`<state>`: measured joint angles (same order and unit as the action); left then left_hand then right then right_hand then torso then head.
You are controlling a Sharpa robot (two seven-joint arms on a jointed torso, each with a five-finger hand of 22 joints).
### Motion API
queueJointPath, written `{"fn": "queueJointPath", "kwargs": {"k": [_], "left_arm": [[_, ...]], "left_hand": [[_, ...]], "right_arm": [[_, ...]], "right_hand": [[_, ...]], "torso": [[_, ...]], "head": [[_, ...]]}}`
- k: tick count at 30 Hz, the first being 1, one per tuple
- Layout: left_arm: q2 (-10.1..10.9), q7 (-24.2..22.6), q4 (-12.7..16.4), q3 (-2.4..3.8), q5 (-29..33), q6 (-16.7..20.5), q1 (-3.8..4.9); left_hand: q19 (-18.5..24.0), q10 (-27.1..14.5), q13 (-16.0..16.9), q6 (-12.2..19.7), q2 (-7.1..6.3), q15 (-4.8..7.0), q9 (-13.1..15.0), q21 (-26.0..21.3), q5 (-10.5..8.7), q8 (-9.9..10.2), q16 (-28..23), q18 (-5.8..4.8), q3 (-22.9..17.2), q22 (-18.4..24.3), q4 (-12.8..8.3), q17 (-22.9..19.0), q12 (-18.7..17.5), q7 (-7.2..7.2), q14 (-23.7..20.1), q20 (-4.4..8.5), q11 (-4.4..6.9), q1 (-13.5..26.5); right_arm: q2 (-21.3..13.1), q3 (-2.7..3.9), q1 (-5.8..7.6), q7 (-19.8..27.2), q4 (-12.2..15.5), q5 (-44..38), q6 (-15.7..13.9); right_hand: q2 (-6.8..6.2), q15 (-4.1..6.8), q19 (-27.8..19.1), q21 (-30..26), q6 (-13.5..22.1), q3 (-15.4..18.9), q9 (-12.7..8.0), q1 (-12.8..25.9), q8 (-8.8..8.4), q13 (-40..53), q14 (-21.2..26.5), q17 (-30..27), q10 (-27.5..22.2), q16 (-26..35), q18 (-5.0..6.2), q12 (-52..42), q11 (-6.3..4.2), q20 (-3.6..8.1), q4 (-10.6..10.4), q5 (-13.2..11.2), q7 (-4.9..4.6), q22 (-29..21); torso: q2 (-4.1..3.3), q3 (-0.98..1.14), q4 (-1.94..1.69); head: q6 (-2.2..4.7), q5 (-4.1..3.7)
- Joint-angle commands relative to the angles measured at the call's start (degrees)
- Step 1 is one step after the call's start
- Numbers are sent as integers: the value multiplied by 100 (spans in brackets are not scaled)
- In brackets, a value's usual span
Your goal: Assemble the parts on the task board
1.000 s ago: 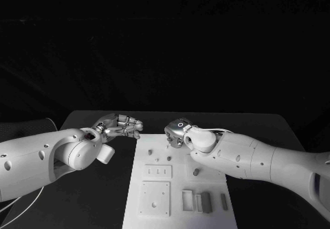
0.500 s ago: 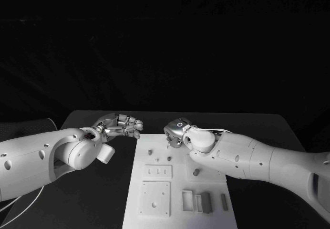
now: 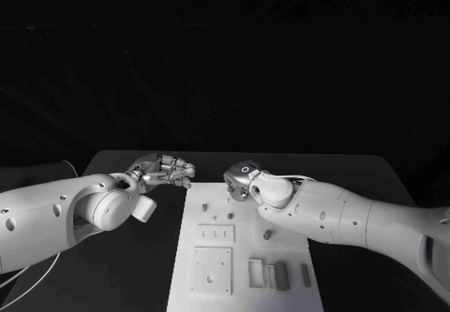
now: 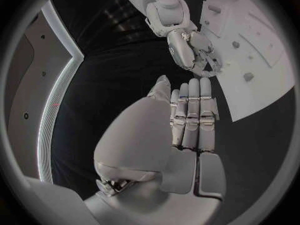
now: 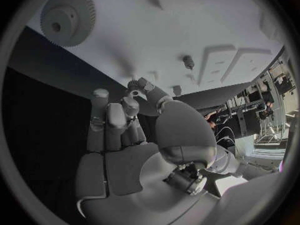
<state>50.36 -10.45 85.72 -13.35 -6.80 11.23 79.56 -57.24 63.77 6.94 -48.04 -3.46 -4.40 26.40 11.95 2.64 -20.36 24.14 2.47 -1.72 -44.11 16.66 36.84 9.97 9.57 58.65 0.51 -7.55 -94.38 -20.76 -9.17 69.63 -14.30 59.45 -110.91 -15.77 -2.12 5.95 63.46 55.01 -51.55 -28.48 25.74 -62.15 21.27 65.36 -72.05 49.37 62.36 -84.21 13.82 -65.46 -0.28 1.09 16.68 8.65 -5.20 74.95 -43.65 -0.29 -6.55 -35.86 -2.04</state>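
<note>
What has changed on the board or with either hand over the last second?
Nothing visibly changed. The left hand stays beside the far left corner of the task board, fingers slightly bent and holding nothing. The right hand stays over the board's far end, holding a small gear between thumb and finger. The other parts, including the large gear, lie where they were.

The room behind my table is almost black; light falls from above, making my task board point(image 3: 246, 250) and white arms glow pale. Small parts cast short soft shadows on the board. My wrist cameras bend straight edges into curves, ringed by dark frames. Shelving and equipment show at one rim.
</note>
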Motion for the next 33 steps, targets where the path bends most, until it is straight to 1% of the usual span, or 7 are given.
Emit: {"fn": "queueJointPath", "kwargs": {"k": [1, 7, 15, 24, 28, 30, 33], "left_arm": [[-16, -35, 13, 6, -17, -25, 14], [-16, -32, 14, 6, -17, -20, 17], [-15, -28, 15, 6, -17, -23, 24], [-11, -27, 16, 6, -17, -18, 30], [0, -27, 16, 6, -17, -18, 30], [13, -29, 9, 5, -17, -17, 30], [53, -30, 0, 5, -17, -4, 31]], "left_hand": [[-2, 39, -6, -5, -12, -16, 0, -23, 18, 40, -22, 95, 4, 9, 1, 11, -40, 52, 9, 50, -20, 49], [-2, 40, -6, -5, -13, -16, 0, -24, 17, 41, -25, 94, 4, 9, 1, 13, -42, 52, 10, 50, -20, 49], [-3, 42, -6, -5, -14, -16, 0, -25, 17, 43, -28, 93, 3, 9, 2, 17, -46, 52, 11, 51, -20, 50], [-3, 41, -7, -4, -16, -16, 0, -27, 17, 46, -32, 92, 4, 9, 1, 21, -50, 53, 12, 51, -21, 51], [-4, 42, -7, -1, -17, -16, 0, -28, 18, 49, -35, 92, 3, 9, 1, 23, -52, 54, 12, 52, -21, 51], [-4, 42, -7, 0, -17, -16, 0, -29, 17, 50, -36, 92, 3, 9, 1, 24, -53, 54, 13, 52, -21, 51], [-4, 42, -7, 1, -18, -16, 0, -29, 18, 52, -38, 92, 3, 9, 1, 26, -55, 55, 13, 52, -22, 51]], "right_arm": [[22, -1, -2, -16, -12, -20, 91], [48, -2, -2, 37, -53, 58, 193], [58, -5, -2, 30, -83, 115, 208], [32, -5, -2, -17, -67, 135, 111], [-112, -4, 0, -15, 107, 180, -57], [-250, 1, 7, -25, 300, 210, -125], [-493, 58, 74, -55, 655, 255, -173]], "right_hand": [[-39, -18, 11, 21, -493, -36, -7, -3, -35, -11, 4, -6, -41, -35, 118, -35, 23, 38, -10, 11, -103, 100], [-94, -45, -3, 9, -413, -37, -28, -2, -99, -37, 17, -18, -62, -30, 118, -45, 57, 34, -12, 9, -138, 99], [-303, -184, -20, -22, 27, -38, -173, -3, -387, -103, 49, -42, -150, -29, 118, -80, 215, 10, -28, 8, -307, 95], [-403, -245, -22, -42, 211, -55, -239, 28, -494, -143, 67, -56, -212, -26, 118, -105, 280, -8, -44, 9, -375, 91], [-429, -261, -14, -44, 255, -62, -254, 37, -517, -154, 65, -59, -223, -30, 118, -118, 297, -11, -54, 8, -392, 92], [-433, -263, -12, -44, 258, -64, -255, 36, -518, -156, 64, -59, -224, -31, 118, -121, 298, -11, -55, 8, -394, 92], [-448, -267, 0, -40, 249, -70, -254, 35, -511, -160, 55, -60, -222, -37, 118, -132, 301, -9, -58, 8, -396, 92]], "torso": [[-1, 1, -1], [-1, -1, -3], [-1, -4, 1], [-1, -2, 3], [1, -3, 1], [3, -1, 6], [4, 6, 24]], "head": [[3, -5], [-3, -4], [-9, 3], [-7, 3], [6, -2], [18, -1], [42, 4]]}}
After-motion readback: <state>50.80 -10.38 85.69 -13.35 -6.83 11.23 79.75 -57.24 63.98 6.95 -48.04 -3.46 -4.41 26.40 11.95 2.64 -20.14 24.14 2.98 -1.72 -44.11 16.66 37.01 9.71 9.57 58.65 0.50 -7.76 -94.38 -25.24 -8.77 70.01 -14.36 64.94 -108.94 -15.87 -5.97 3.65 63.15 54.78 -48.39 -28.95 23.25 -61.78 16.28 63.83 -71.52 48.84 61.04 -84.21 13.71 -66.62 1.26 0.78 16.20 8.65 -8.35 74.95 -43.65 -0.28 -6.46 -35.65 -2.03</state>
